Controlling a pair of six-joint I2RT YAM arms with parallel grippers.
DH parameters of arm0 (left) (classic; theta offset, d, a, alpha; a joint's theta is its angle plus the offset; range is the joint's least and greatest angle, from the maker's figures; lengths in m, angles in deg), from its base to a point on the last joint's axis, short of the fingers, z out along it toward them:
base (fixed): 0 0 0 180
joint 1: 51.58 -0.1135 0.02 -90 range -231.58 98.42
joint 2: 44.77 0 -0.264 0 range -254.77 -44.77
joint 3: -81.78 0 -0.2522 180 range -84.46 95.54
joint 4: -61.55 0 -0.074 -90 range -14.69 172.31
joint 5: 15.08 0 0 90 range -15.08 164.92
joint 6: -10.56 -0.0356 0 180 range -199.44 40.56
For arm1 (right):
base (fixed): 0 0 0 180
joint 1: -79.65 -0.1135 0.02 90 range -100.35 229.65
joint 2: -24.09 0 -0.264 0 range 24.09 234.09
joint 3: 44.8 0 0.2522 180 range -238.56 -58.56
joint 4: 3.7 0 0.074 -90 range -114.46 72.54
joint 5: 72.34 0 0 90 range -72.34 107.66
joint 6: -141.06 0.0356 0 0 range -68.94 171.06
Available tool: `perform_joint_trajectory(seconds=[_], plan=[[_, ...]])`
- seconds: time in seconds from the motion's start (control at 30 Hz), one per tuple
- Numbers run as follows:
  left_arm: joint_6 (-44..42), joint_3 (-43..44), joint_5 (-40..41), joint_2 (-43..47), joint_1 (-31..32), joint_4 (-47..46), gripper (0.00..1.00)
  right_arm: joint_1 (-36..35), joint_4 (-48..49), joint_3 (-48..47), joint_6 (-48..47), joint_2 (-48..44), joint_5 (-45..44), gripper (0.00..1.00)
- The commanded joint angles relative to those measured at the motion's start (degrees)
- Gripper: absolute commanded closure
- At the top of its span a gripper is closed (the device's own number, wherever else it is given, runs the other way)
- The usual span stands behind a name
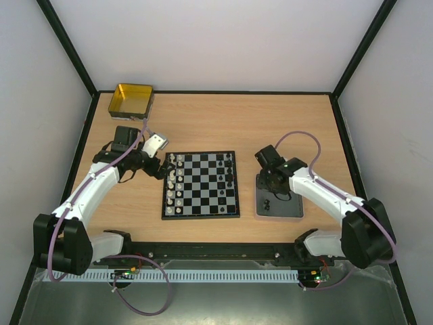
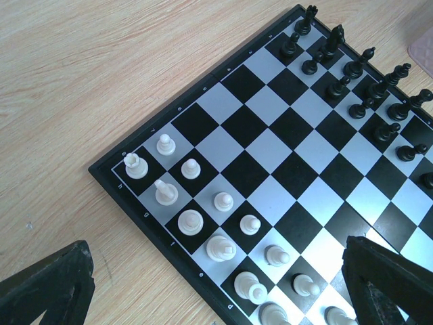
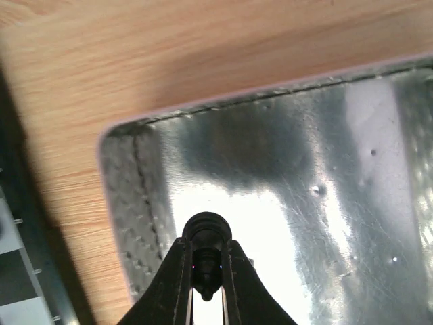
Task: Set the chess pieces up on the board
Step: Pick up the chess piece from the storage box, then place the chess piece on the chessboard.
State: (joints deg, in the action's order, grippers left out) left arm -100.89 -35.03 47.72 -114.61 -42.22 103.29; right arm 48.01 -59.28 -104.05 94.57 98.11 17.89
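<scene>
- Wooden counter [image 1: 203, 122] carries the board [image 1: 201, 184] at its middle. Whitish pieces [image 2: 191, 221] stand along its left columns and black pieces [image 2: 358, 68] along its right, all too small from above to name.
- My left jaws stand released just beside the board's left edge. Only two dark fingers [image 2: 51, 284] show, cut off by the frame.
- My right jaws are clenched on one black piece [image 3: 206, 230] over the grey tray [image 3: 304, 169]. Its lower part is hidden, so I cannot tell its kind.
</scene>
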Motion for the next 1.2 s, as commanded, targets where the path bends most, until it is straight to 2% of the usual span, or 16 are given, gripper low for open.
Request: perform_joint_trajectory(seconds=[0.0, 0.23, 0.5, 1.17], plan=[[-0.3, -0.4, -0.8, 0.6, 0.3, 0.5, 0.01, -2.7, -5.4, -4.8, -0.1, -1.5, -3.1, 0.93], [-0.3, -0.3, -0.8, 0.8, 0.3, 0.6, 0.01, -10.9, -4.5, -7.6, 3.6, 2.0, -2.0, 0.93], [-0.2, -0.4, -0.7, 1.3, 0.3, 0.6, 0.01, -16.0, 0.7, -8.1, 6.2, 7.5, 0.4, 0.93], [-0.4, -0.3, -1.0, 1.0, 0.3, 0.5, 0.01, -19.1, 5.2, -13.6, 6.1, 18.0, 2.5, 0.94]])
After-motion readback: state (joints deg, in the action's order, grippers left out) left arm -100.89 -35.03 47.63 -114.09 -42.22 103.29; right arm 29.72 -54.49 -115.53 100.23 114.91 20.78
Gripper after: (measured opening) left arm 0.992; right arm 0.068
